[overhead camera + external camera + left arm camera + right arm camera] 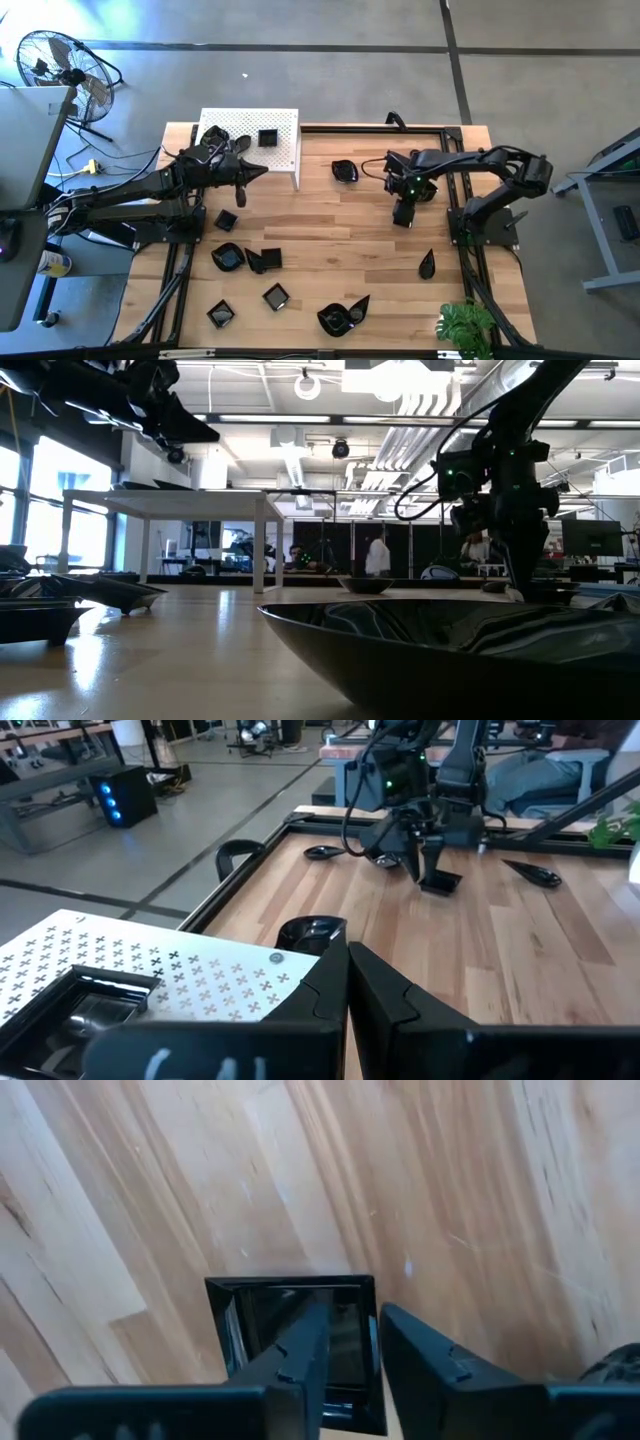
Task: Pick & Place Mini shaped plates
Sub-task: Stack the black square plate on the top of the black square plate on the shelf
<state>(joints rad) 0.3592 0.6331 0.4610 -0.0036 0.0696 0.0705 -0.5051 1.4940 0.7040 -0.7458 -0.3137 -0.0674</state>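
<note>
Desk: light wood planks, black rail frame along the edges. Wide bare strip through the middle between the two arms, and bare wood around the right end effector on most sides.

White perforated stand sits at the far-left corner, just under the left arm. One square plate rests on top of it; left wrist view shows that plate seated in the stand's surface.

Left end effector: fingers together, nothing between them, hovering at the stand's near edge, pointing toward desk centre.

Right end effector: pointing straight down near desk centre-right. One finger is inside a small square plate, the other is outside its wall, so the jaws straddle that rim with a narrow gap. Can't tell if the pads are pressing the wall. From the left wrist view the plate sits flat on the wood.

Other mini shaped plates:
- Round dish near the far rail, left of the right arm.
- Teardrop dish near the right rail, well apart from the rest.
- Cluster at front-left: square, wavy round, square, square, square.
- Leaf-shaped pair close to the front edge.

Green plant at the front-right corner, inside the rail.
</note>
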